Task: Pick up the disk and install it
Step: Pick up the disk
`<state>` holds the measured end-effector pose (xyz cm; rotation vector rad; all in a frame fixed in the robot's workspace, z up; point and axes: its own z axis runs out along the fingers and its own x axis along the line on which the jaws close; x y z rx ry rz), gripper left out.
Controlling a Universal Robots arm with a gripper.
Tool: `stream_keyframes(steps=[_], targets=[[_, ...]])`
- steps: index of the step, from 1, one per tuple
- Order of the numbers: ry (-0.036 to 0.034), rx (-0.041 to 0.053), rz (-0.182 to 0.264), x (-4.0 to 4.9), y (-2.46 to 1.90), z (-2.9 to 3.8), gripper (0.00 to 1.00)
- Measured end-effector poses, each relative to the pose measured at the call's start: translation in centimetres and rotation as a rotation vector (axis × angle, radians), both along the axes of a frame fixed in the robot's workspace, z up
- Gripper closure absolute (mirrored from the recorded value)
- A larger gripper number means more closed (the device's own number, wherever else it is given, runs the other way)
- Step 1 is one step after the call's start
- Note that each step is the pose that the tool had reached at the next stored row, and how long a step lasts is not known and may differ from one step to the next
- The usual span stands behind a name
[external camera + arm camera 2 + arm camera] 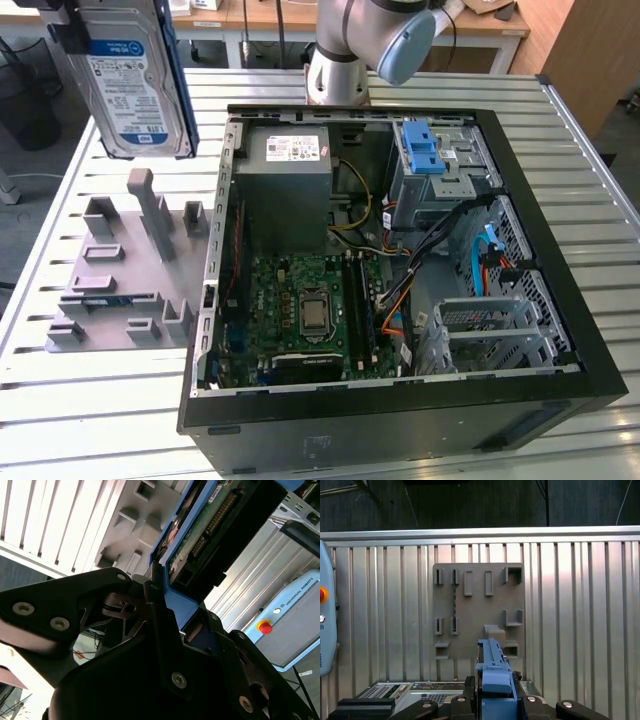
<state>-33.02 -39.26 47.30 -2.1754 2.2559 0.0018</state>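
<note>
The disk (pixel 135 85) hangs upright in the air at the exterior view's upper left, above the grey fixture plate (pixel 125 270). Its white-and-blue label faces the camera, and its blue carrier frame runs along its edge. My gripper (pixel 167 607) is shut on the disk; in the second wrist view the dark fingers (pixel 155 595) clamp the blue frame, with the disk's green circuit board (pixel 210 525) beyond them. In the first wrist view the blue carrier edge (pixel 492 672) rises between the fingers, over the grey fixture plate (pixel 475 610).
An open black computer case (pixel 400 405) lies on the slatted metal table (pixel 100 420), to the exterior view's right of the fixture. Inside are a grey power-supply box (pixel 290 165), a motherboard (pixel 300 310), a blue-latched drive bay (pixel 425 150) and cables. The arm's base (pixel 338 60) stands behind the case.
</note>
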Motion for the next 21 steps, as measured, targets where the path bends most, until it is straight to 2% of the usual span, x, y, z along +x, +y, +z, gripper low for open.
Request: stream_keyframes(steps=[6, 21], targets=[[0.0001, 0.0, 0.0, 0.44, -0.08, 0.09, 0.64], [0.0024, 0.0, -0.001, 2.48, -0.82, 0.09, 0.64]])
